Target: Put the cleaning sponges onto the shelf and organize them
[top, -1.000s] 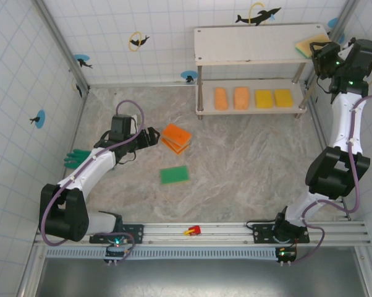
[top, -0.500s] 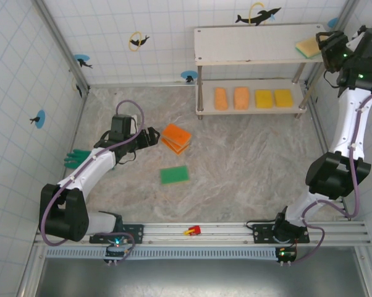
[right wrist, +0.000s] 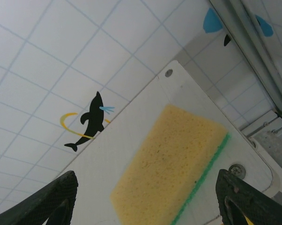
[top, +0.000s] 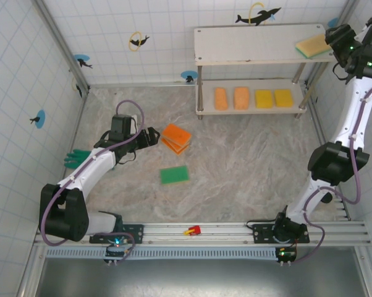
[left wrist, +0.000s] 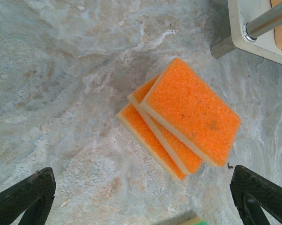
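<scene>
The shelf stands at the back right. Its lower board carries two orange sponges and two yellow sponges in a row. A yellow sponge with a green edge lies flat on the right end of the top board. My right gripper is open just beyond it, with nothing held. A stack of three orange sponges rests on the table. My left gripper is open close to the left of that stack. A green sponge lies nearer the front.
A green rubber glove lies by the left wall beside the left arm. A tiny red object sits on the front rail. Tiled walls close in the table on the left, back and right; the shelf's metal leg stands near the stack.
My right gripper has opened wider and drawn back to the right, off the yellow-green sponge, which stays on the top board. The left arm has not moved.
</scene>
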Controlling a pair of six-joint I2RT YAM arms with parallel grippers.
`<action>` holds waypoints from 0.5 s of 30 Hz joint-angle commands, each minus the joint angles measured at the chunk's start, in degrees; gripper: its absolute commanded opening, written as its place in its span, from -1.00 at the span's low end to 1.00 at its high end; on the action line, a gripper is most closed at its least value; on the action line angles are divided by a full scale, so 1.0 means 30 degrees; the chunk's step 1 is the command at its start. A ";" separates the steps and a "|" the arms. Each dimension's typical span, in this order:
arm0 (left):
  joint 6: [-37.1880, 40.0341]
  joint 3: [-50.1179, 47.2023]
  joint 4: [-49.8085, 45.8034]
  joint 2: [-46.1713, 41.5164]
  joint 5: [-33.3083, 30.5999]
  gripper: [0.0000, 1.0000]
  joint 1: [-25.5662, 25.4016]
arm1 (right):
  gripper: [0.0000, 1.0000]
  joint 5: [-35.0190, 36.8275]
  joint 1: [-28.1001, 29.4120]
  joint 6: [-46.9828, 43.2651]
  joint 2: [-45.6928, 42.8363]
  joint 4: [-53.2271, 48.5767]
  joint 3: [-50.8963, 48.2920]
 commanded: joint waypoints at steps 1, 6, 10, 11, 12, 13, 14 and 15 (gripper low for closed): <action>-0.0100 -0.0128 -0.0027 -0.0430 -0.0029 0.95 0.0122 | 0.56 -0.0709 0.0522 -0.0319 0.0390 0.1783 0.0506; -0.0078 -0.0162 -0.0116 -0.0456 -0.0087 0.95 0.0111 | 0.55 -0.0766 0.0955 0.0291 0.0966 0.3247 0.0537; -0.0056 -0.0134 -0.0232 -0.0507 -0.0204 0.95 0.0143 | 0.53 -0.0716 0.1150 0.0457 0.1246 0.3741 0.0595; -0.0053 -0.0161 -0.0236 -0.0515 -0.0212 0.95 0.0129 | 0.53 -0.0631 0.1221 0.0449 0.1275 0.3821 0.0595; -0.0036 -0.0191 -0.0261 -0.0493 -0.0237 0.95 0.0129 | 0.53 -0.0621 0.1249 0.0484 0.1371 0.3987 0.0625; -0.0054 -0.0120 -0.0276 -0.0471 -0.0241 0.95 0.0131 | 0.53 -0.0606 0.1270 0.0586 0.1491 0.4075 0.0777; -0.0049 -0.0132 -0.0264 -0.0431 -0.0241 0.95 0.0139 | 0.53 -0.0566 0.1298 0.0643 0.1659 0.4091 0.0975; -0.0052 -0.0133 -0.0233 -0.0398 -0.0241 0.95 0.0142 | 0.53 -0.0537 0.1360 0.0677 0.1896 0.4022 0.1286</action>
